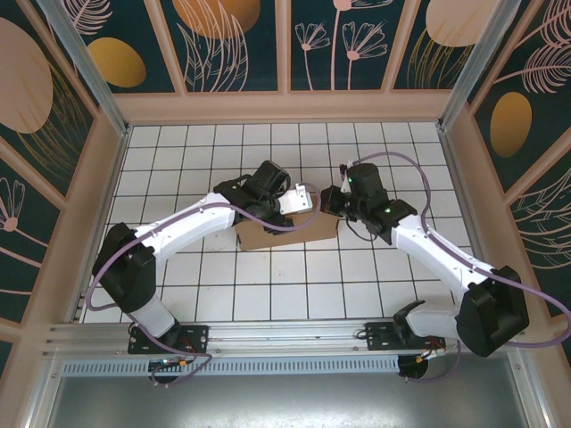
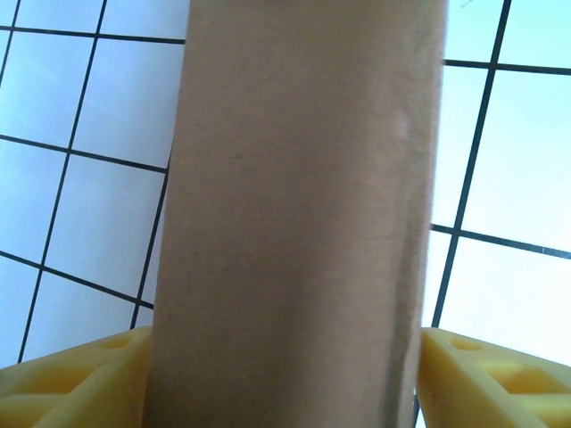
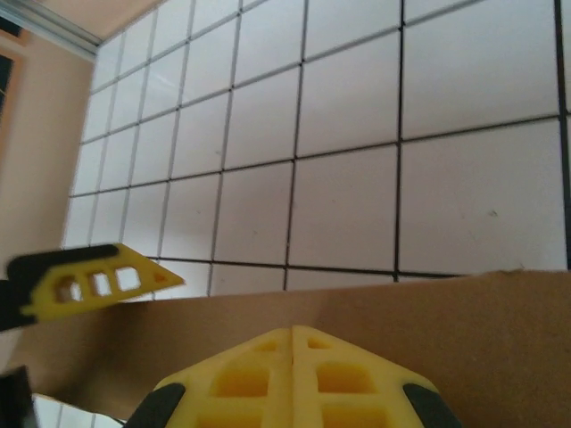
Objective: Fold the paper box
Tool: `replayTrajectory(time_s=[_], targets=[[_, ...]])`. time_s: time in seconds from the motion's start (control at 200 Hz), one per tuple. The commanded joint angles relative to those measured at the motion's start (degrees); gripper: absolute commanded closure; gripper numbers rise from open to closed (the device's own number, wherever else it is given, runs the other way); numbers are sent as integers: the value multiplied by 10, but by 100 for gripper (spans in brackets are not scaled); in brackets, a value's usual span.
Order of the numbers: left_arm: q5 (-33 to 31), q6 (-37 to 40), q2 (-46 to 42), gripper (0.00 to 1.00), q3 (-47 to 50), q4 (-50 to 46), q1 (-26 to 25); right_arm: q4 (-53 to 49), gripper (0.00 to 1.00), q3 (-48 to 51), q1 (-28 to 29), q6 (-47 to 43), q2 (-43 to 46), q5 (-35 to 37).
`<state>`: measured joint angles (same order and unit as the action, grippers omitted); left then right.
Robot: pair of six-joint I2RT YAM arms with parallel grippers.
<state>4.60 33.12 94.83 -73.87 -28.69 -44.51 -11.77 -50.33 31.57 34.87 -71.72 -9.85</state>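
the left claw (image 2: 281,339) stands wide, its fingers (image 2: 71,383) against both edges of a flap of the paper box (image 1: 285,234), which sits mid-bench (image 1: 223,294). the right claw (image 3: 293,332), closed and empty, is just at the box wall; the robot should push slowly along the crease.

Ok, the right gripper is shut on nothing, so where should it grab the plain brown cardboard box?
Probably the cardboard box's raised top edge, from above, jaws astride it, clear of the left gripper: that edge is thin, straight and free.
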Motion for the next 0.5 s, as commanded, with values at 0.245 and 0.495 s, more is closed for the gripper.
replayTrajectory(time_s=[0.245, 0.495], targets=[[70, -84, -106, 27, 72, 102, 17, -20, 100, 45, 16, 17, -14, 101], [-67, -296, -214, 43, 87, 152, 25, -13, 100, 41, 16, 34, -3, 105]])
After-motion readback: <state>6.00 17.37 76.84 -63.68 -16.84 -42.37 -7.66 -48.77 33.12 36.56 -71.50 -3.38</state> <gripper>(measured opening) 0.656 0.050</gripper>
